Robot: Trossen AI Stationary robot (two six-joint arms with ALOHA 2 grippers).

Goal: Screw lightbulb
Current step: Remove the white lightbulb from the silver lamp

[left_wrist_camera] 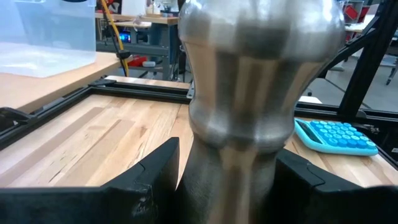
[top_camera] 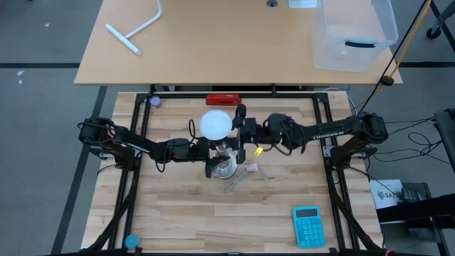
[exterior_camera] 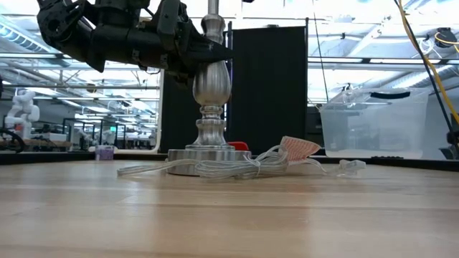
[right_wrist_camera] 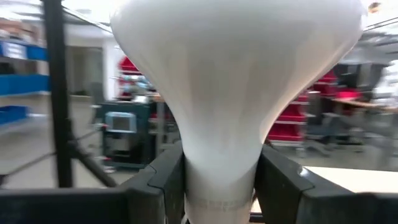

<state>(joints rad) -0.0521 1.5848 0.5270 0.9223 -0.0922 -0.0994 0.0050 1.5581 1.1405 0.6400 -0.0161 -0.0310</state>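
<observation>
Lightbulb [right_wrist_camera: 236, 81] sits upright between our right jaws [right_wrist_camera: 217, 180], clenched at its neck; left jaws [left_wrist_camera: 227, 180] grasp the lamp stand [left_wrist_camera: 242, 106] below.

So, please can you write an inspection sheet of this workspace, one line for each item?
Surface: wooden table inside a black frame.
Job's things: white lightbulb stands over the silver lamp stand.
Clutter: blue calculator at the near right; red object at the far edge; pink piece beside the lamp foot.
Grippers: left gripper shut on the lamp stand's stem; right gripper with fingers at both sides of the bulb's neck, grip not certain.
Cables: clear lamp cord loose on the table.
Surroundings: second table behind with a clear plastic bin and a white tube.
</observation>
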